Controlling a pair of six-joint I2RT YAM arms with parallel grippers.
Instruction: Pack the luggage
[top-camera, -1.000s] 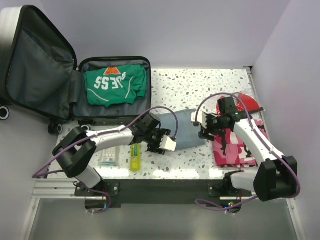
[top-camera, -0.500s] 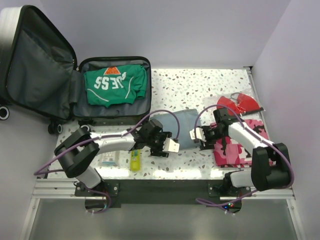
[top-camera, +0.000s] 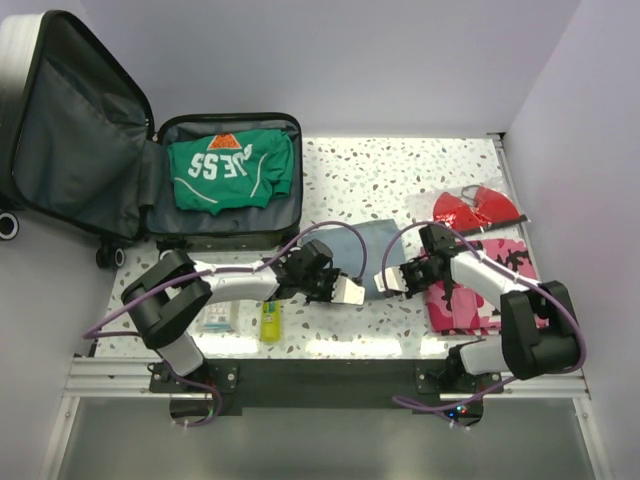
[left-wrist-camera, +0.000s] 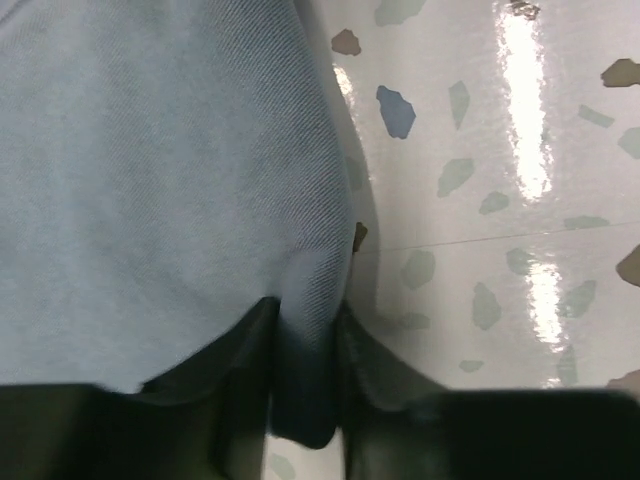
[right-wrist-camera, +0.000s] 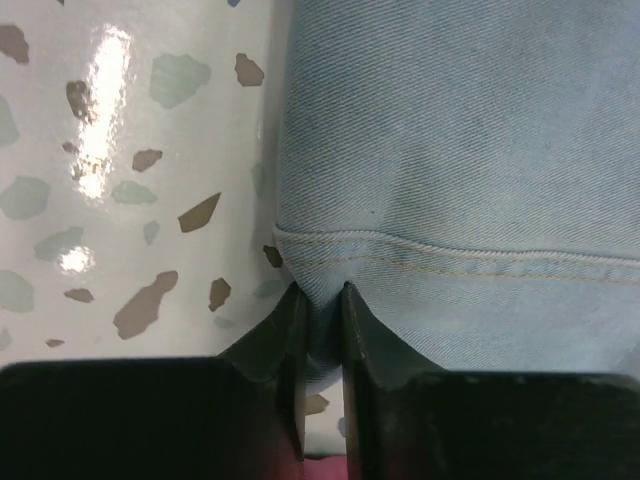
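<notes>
You have both end effectors clamped on the jeans (top-camera: 378, 243). The left end effector (left-wrist-camera: 305, 335) pinches a fold at one edge, and the right end effector (right-wrist-camera: 318, 305) grips the hemmed corner opposite. The luggage (top-camera: 80, 140) lies open at the bench's (top-camera: 420, 170) far-left corner, with a shirt (top-camera: 230, 170) inside. It sits beyond your left arm, so that arm is nearer. The carry likely runs far-left.

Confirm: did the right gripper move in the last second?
Yes. The right gripper went down and toward the near edge, away from the red item, onto the folded denim.
</notes>
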